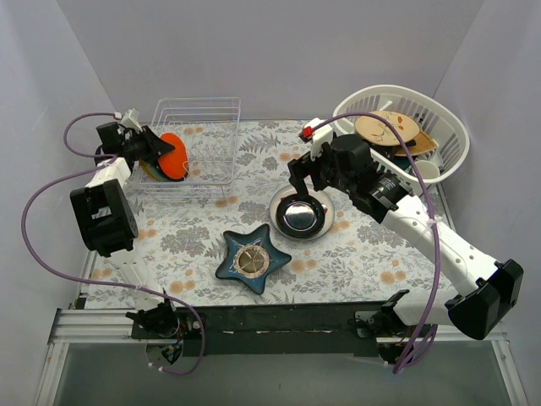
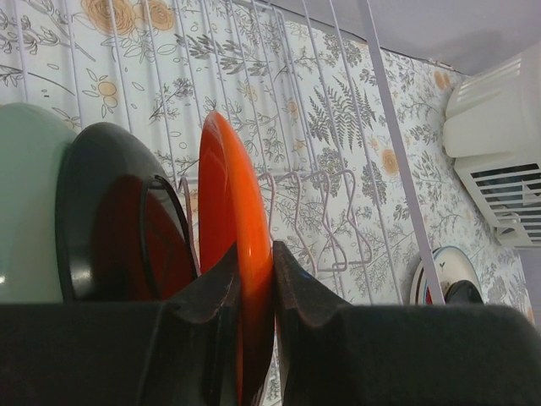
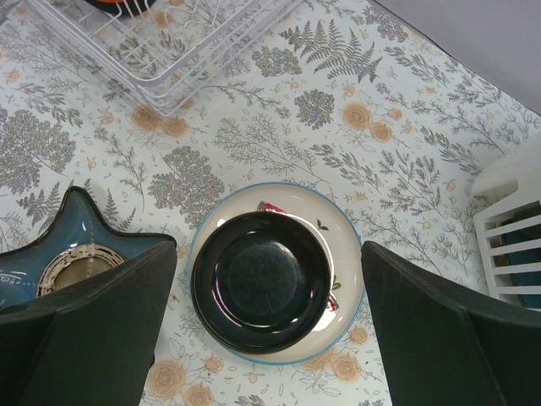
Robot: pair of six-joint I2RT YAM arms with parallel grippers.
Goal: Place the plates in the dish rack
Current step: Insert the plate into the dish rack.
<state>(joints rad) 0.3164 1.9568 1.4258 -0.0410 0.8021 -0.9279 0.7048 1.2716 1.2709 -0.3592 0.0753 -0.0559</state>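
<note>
left hand [image 2: 254,258] grips the upright orange plate [image 2: 221,186] by its edge

Plates [image 1: 173,156] upright in dish rack [image 1: 207,110] far left, basket [image 1: 448,127] far right, bowl [image 3: 260,282] on plate [image 3: 292,201] between, star dish [image 1: 252,260] nearer

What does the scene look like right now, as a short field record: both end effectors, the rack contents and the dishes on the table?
left end effector: shut on the orange-red plate, held on edge in the dish rack
rack contents: teal-green plate, dark plate, orange-red plate, all upright
right end effector: open, above the dark bowl
dark bowl: sits on the white plate
star dish: on the table beside the white plate
white basket: far right, holds dishes
</note>
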